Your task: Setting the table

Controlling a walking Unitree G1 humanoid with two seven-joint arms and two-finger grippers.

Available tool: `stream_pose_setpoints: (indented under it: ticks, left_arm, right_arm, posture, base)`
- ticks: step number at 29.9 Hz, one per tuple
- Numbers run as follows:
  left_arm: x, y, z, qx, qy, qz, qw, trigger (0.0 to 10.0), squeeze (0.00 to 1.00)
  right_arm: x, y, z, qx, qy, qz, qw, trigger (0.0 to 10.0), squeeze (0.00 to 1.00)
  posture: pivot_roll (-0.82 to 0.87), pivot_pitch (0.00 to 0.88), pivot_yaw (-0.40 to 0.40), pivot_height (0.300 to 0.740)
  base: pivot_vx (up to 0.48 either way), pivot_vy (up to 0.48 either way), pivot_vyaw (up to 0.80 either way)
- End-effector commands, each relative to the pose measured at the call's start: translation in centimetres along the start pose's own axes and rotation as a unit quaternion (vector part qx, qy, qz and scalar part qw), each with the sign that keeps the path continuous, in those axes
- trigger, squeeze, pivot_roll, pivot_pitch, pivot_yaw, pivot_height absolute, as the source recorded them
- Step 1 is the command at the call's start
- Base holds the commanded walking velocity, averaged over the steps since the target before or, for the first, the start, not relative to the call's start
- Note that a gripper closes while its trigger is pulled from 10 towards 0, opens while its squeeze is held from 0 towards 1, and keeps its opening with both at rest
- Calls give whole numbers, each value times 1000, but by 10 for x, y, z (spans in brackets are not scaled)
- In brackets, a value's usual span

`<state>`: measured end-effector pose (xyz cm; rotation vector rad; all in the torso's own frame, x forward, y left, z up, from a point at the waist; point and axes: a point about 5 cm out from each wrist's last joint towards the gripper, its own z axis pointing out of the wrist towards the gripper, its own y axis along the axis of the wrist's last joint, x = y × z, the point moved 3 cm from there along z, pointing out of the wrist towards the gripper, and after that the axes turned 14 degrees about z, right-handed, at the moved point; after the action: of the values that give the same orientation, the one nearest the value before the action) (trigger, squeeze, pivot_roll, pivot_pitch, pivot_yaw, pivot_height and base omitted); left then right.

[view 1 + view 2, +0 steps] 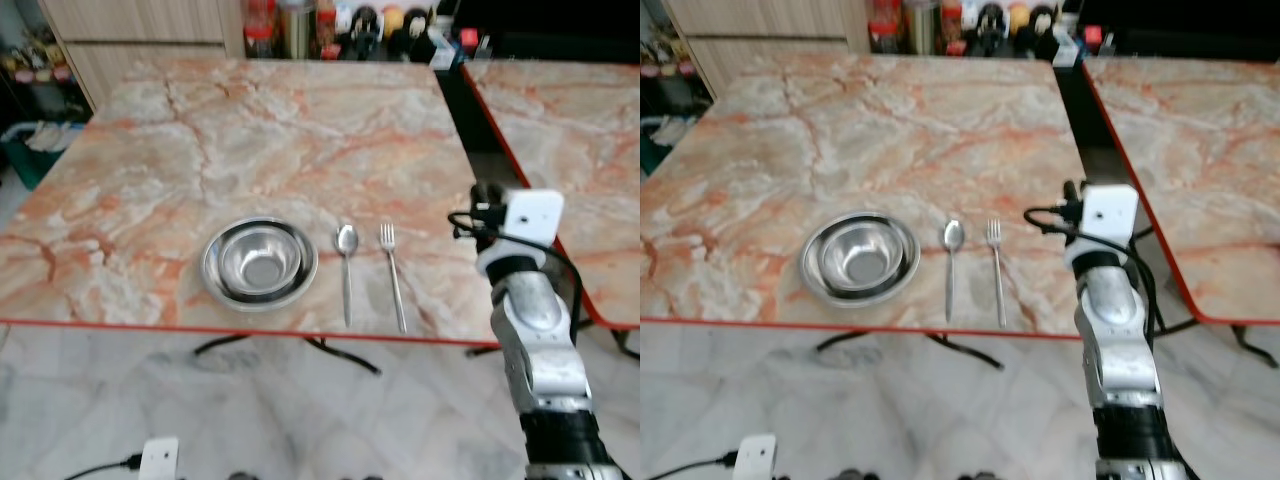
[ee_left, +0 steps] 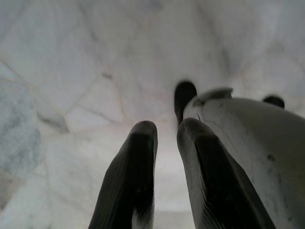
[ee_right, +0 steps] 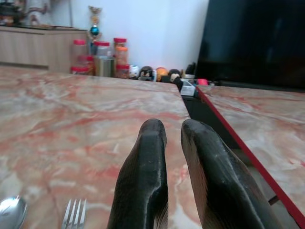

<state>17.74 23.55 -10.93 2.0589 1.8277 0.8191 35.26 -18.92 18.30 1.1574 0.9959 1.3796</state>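
A marble-patterned desk (image 1: 260, 130) with a thin red edge spreads ahead, its near edge running left to right just beyond the floor (image 1: 300, 420). Close to that near edge sit three things in a row. On the left is a steel bowl (image 1: 260, 263) standing upright inside a shallow steel plate (image 1: 214, 283). Just beside it to the right lies a spoon (image 1: 346, 270), and right of that, apart from it, a fork (image 1: 392, 275). Both lie with their long axes running near to far, spoon bowl and fork tines at the far end, handles reaching almost to the near edge. The fork's handle angles slightly to the right as it comes nearer.

Beyond the setting, most of the desk surface is bare marble up to a line of jars and bottles (image 3: 107, 57) along the far edge. A dark gap separates this desk from a second desk (image 1: 570, 110) on the right.

The right arm is raised over the desk's near right corner, right of the fork. The right gripper (image 3: 174, 131) points toward the far side, low over the surface, its fingers nearly together with a narrow slit between them, holding nothing. The left gripper (image 2: 167, 131) hangs over the pale floor, fingers likewise close together and empty.
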Motion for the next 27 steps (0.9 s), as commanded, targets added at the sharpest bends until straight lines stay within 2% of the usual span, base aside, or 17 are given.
stream_pose_setpoints:
  ticks: [1,7,9,15,19,21,22,24,27]
  left_arm:
    - [-5,-14,-3,20,-9,10,1000,10000,0]
    - [-5,-14,-3,19,-10,10,1000,10000,0]
    - [-6,-15,-3,19,-11,11,1000,10000,0]
    - [-6,-15,-3,20,-12,12,1000,10000,0]
    - [-6,-15,-3,20,-12,12,1000,10000,0]
    - [-6,-15,-3,19,-12,12,1000,10000,0]
    - [-6,-14,-3,19,-12,11,1000,10000,0]
    - [-6,-14,-3,19,-11,11,1000,10000,0]
    - [-6,-14,-3,18,-10,9,1000,10000,0]
  right_arm:
    - [-4,-3,-7,0,0,-14,1000,10000,0]
    - [-10,-15,-17,13,-5,-16,1000,10000,0]
    - [-18,-28,-26,31,-21,-22,999,10000,0]
    - [-28,-45,-35,55,-39,-22,997,10000,0]
    - [-35,-76,-47,110,-48,-9,993,10000,0]
    - [-37,-83,-49,123,-50,-5,991,10000,0]
    - [-39,-96,-53,146,-49,-12,988,10000,0]
    - [-40,-105,-57,163,-48,-16,985,10000,0]
    - [-44,-126,-66,203,-57,4,977,10000,0]
  posture:
    - [-14,144,-23,736]
    - [-16,141,-25,736]
    - [-17,137,-27,736]
    - [-18,133,-29,736]
    - [-19,134,-30,736]
    - [-16,139,-29,736]
    - [-16,142,-28,736]
    - [-17,145,-29,736]
    - [-17,147,-28,736]
  base:
    - [0,-390,0]
    - [0,-388,0]
    - [0,-386,0]
    - [0,-387,0]
    - [0,-388,0]
    - [0,-390,0]
    - [0,-386,0]
    - [0,-379,0]
    - [0,-379,0]
